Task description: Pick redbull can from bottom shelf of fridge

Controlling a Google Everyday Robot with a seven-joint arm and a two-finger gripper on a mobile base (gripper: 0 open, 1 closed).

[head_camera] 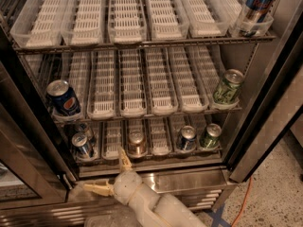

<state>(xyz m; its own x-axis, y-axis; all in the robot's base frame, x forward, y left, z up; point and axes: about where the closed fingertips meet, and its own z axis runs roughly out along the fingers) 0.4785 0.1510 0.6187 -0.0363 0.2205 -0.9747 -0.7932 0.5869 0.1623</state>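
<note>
The fridge stands open. On its bottom shelf stand two slim blue-and-silver redbull cans, one at the left and one right of centre. A copper-brown can stands between them and a green can at the right. My gripper is open and empty. It sits just in front of and below the shelf's front edge, between the left redbull can and the copper-brown can. One finger points up at the shelf and the other points left.
A fat blue Pepsi can and a green can stand on the middle rack. A tall blue can stands at the top right. A dark door frame is at the left. An orange cable lies on the floor.
</note>
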